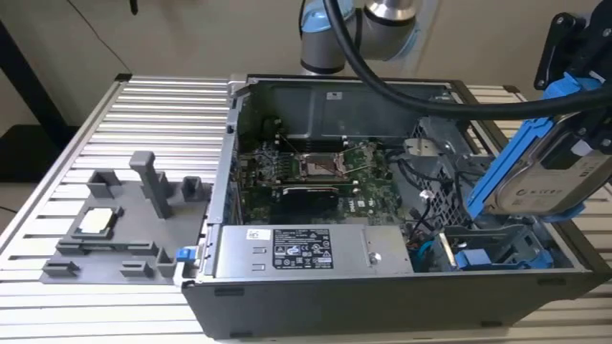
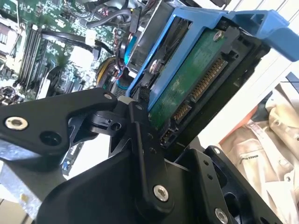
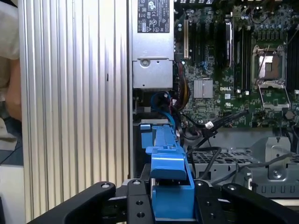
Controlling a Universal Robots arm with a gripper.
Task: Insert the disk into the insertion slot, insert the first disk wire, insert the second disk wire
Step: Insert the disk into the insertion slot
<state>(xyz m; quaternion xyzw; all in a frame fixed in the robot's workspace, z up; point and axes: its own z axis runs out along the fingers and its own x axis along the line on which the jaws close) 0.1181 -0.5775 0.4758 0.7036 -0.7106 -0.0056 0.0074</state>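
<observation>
a plain beige wall closes the scene behind, matte and bare but for a thin dark cord hanging down it. in front stands a work table with a top of ribbed silver aluminium slats, catching a soft, even sheen. at the exterior view's left a dark slanted post rises beside the table, over pale floor.

Silver-grey arm with pale blue caps, thick black cable, black pincer studded with screws.
</observation>
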